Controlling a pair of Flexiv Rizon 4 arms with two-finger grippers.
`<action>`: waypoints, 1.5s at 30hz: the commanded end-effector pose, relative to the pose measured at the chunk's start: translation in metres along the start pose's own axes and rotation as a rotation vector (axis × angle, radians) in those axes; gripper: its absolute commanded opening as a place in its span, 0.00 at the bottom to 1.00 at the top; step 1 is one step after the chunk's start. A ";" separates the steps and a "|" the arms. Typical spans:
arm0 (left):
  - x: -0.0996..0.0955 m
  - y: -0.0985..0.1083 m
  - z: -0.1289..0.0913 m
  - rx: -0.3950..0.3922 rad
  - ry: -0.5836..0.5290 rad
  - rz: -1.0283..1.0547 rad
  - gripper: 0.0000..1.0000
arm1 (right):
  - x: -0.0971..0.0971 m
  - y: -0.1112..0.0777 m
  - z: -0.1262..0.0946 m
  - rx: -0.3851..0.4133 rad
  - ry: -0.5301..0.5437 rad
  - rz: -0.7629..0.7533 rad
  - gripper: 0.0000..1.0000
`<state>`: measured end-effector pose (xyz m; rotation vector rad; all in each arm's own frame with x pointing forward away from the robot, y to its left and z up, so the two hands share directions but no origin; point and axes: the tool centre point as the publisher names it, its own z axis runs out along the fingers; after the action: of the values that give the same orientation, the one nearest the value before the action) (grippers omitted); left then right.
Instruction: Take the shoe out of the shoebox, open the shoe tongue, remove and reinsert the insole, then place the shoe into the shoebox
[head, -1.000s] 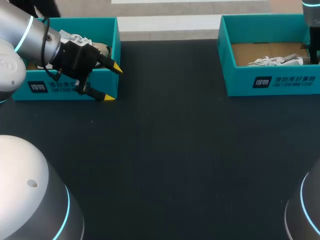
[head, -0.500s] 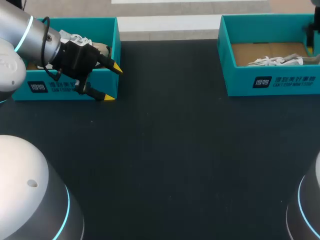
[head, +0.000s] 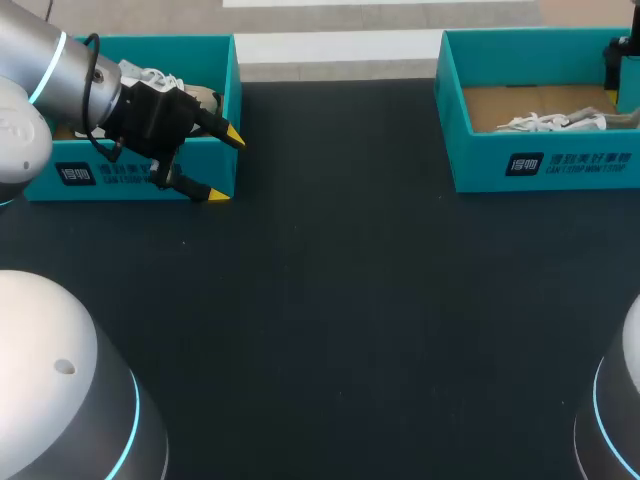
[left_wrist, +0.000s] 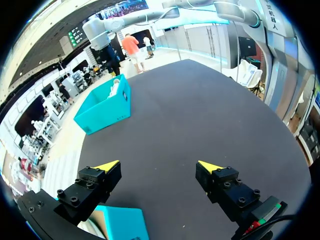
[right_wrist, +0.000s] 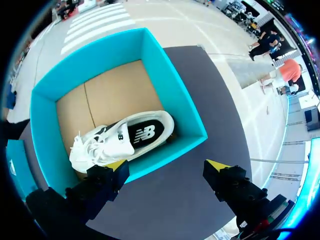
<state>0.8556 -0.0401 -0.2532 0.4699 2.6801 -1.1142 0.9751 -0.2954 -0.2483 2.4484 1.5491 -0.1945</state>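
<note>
Reach turns on the shoe (right_wrist: 125, 137), which lies opening-up in the right shoebox (right_wrist: 170, 85), ahead of and below the right hand (right_wrist: 166, 164), its long axis along the box wall nearest that hand; the right hand hangs wide open and empty over that wall, so it looks the nearer; the left hand (head: 226, 166), also spread wide and holding nothing, sits at the left shoebox (head: 130, 175) corner, well across the surface (head: 330, 300), where a second shoe (head: 150, 75) lies.

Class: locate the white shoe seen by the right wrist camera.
The white lace-up shoe lies on the brown floor inside the teal cardboard shoebox, at the far right of the black table.
</note>
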 end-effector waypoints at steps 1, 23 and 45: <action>-0.011 -0.005 -0.015 0.022 0.036 0.059 1.00 | 0.000 -0.001 0.000 -0.003 0.001 0.001 1.00; -0.056 0.051 -0.056 -0.103 0.343 0.533 1.00 | 0.000 -0.001 0.000 -0.003 0.001 0.001 1.00; -0.097 0.090 -0.082 -0.199 0.528 1.188 1.00 | 0.000 -0.001 0.000 -0.003 0.001 0.001 1.00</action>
<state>0.9575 0.0548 -0.2338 1.7603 2.2473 -0.5945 0.9744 -0.2955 -0.2486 2.4469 1.5480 -0.1921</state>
